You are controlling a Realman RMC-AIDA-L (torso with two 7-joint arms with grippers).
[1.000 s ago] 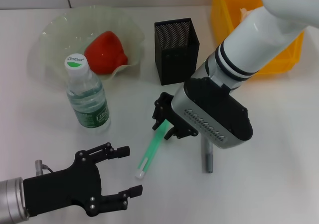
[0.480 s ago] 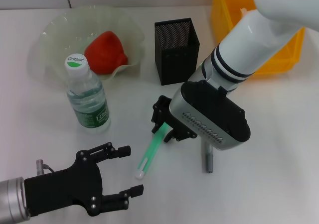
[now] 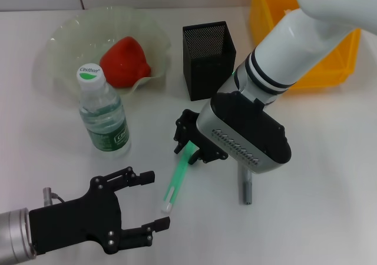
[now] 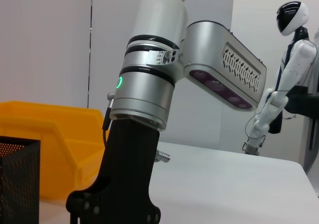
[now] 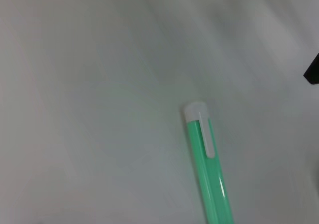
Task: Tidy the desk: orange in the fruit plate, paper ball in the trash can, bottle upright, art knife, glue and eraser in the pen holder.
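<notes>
The right pincer [image 3: 189,145] was pinching the upper end of the green art knife [image 3: 177,178], and the clearest change from the earlier frames was that the arm had drawn slightly toward the robot's left and away from the near edge, so that the knife's white-capped lower tip sat a little farther along and was still low over the white tabletop [image 3: 330,176]; whether the tip was touching the surface I could not tell. In the right wrist view the knife stretched low along the tabletop with its white clip end away from the pincer. I judged this to mean the grasp had taken and the lift had not yet begun, with the carry to the pen holder [image 3: 208,59], standing just behind the pincer, yet to come. The left pincer [image 3: 136,208] waited low at the near left with its fingers spread and holding nothing, essentially where it had been a second before. The rest had not moved: the orange [image 3: 124,62] lay in the fruit plate [image 3: 65,35], the bottle [image 3: 103,116] stood upright in front of it, the trash can [image 3: 259,17] sat at the far right, and a grey stick [image 3: 246,188], probably the glue, lay on the tabletop beside the right arm.
</notes>
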